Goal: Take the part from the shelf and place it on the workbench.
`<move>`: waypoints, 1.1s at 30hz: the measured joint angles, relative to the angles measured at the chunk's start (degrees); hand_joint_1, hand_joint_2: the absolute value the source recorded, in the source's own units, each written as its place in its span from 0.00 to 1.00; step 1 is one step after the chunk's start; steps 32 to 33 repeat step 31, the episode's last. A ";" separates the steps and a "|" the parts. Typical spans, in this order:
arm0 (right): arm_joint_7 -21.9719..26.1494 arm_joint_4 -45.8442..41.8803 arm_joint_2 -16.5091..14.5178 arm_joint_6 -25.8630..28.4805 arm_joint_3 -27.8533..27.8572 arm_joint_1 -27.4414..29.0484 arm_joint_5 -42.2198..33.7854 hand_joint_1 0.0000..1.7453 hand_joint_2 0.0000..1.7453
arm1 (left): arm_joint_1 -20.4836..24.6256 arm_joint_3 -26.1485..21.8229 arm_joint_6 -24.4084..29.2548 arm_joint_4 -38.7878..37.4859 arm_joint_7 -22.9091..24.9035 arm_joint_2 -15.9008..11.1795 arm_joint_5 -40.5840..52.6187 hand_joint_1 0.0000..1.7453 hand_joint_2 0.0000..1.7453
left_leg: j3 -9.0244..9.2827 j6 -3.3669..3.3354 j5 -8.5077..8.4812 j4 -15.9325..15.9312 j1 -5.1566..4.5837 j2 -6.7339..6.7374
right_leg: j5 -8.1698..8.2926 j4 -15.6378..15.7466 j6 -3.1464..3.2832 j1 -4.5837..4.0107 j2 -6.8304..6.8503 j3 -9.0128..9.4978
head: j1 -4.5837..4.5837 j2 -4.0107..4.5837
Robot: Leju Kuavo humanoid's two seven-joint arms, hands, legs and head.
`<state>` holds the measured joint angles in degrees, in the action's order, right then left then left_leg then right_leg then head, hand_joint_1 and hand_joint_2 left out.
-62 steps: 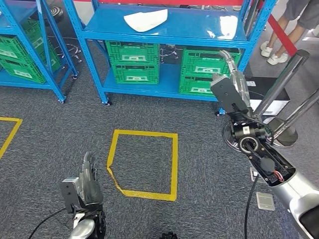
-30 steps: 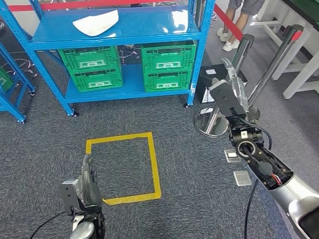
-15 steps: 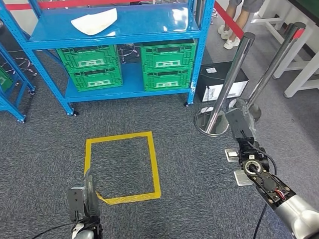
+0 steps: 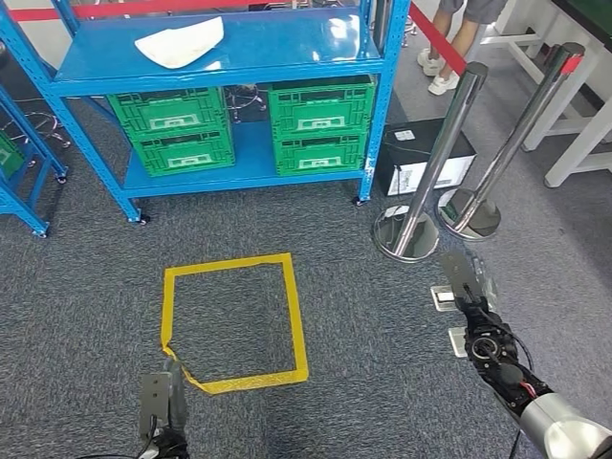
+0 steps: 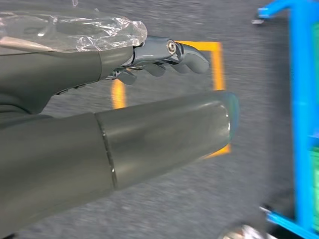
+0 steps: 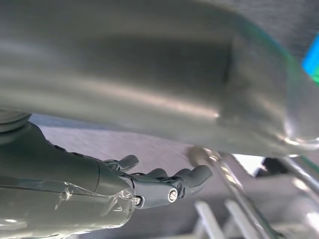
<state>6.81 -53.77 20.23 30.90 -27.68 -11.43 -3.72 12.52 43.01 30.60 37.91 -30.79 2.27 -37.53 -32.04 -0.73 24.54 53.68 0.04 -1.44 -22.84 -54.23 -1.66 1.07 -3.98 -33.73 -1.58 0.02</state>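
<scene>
Carpeted floor: four green crates (image 4: 173, 127), two posts (image 4: 440, 153); both hands (image 4: 469, 279) empty, fingers apart.

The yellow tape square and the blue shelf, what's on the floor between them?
In the head view, bare grey carpet lies between the yellow tape square and the blue shelf.

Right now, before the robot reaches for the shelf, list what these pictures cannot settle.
- Flat white part on the blue metal shelf's top deck: too small in the head view to tell its material.
- Green plastic crates: contents hidden by their walls.
- Person: cut off by the head view's top edge.
- Right wrist view: background blurred, blocked by the right robot hand.
- Left robot hand blocks most of the left wrist view.
</scene>
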 joint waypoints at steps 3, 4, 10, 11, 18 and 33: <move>0.04 4.04 -1.14 -1.42 -0.44 0.25 -1.50 0.00 1.00 | -0.38 0.42 0.00 -3.36 2.39 0.21 -0.28 0.00 0.00 | 0.01 0.01 0.01 -0.01 0.00 0.00 | -0.05 0.00 0.05 0.00 0.00 0.01 | 0.00 0.00; -0.02 5.65 -1.60 -1.97 -0.59 0.28 -1.98 0.00 1.00 | -0.51 0.71 0.00 -4.61 3.15 0.28 -0.28 0.00 0.00 | 0.02 0.03 0.02 -0.01 0.00 0.00 | -0.06 0.00 0.04 0.00 0.00 0.01 | -0.02 0.00; -1.74 14.31 -4.39 -5.17 -2.00 0.85 -3.38 0.00 1.00 | -1.96 2.45 -2.15 -10.43 9.63 0.44 -0.28 0.00 1.00 | 0.06 0.12 0.09 -0.05 0.00 -0.01 | -0.12 0.00 0.03 0.00 0.00 0.01 | -0.01 0.00; -2.42 15.66 -4.83 -5.48 -2.39 0.92 -3.39 0.00 1.00 | -2.22 2.81 -2.75 -11.21 10.97 0.46 -0.07 0.00 1.00 | 0.07 0.13 0.10 -0.06 0.01 -0.01 | -0.13 0.00 0.04 0.00 0.00 0.02 | 0.00 0.00; -6.23 23.35 -7.20 -7.26 -4.69 2.54 -3.58 0.00 1.00 | -3.48 5.71 -4.70 -14.98 17.83 0.54 2.47 0.00 1.00 | 0.18 0.20 0.16 -0.10 0.01 -0.01 | -0.27 0.00 0.11 -0.01 0.01 0.12 | 0.01 0.00; -9.64 31.16 -9.76 -12.79 -8.05 5.31 -5.22 0.00 1.00 | -4.87 9.53 -5.44 -19.31 25.52 -0.13 2.82 0.00 1.00 | 0.43 0.30 0.27 -0.16 0.01 -0.01 | -0.36 0.00 0.11 -0.02 0.00 0.32 | 0.05 0.00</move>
